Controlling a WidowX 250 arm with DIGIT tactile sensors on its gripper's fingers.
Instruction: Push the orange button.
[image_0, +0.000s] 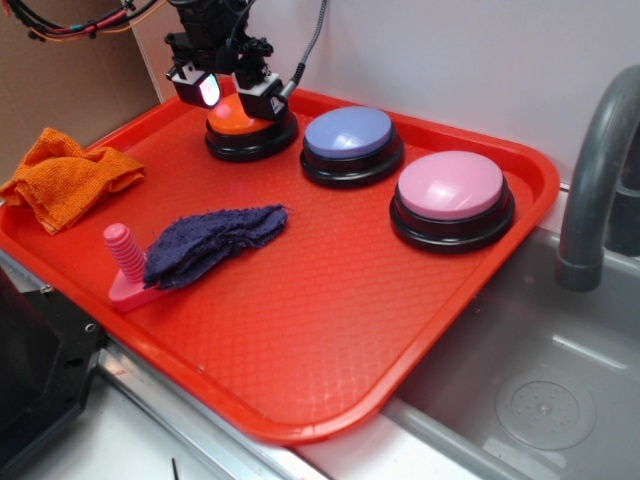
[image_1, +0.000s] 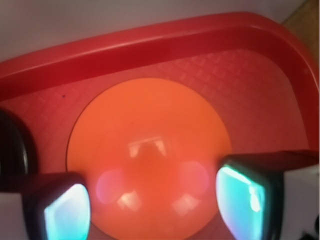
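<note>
Directly under the gripper (image_0: 237, 92), orange button (image_0: 236, 117), dome up, seemingly untilted.

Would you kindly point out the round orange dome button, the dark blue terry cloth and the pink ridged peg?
Round orange dome button (image_1: 150, 150), wrist view, dome centre.
Dark blue terry cloth (image_0: 212, 243), exterior view, its middle.
Pink ridged peg (image_0: 124, 250), exterior view, upright shaft.

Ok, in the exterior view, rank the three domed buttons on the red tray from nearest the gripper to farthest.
1. Round orange domed button, directly under the open gripper, at the tray's back left.
2. Blue-purple domed button, next along the row, to the right in the picture.
3. Pink domed button, at the right end, toward the sink.
</note>
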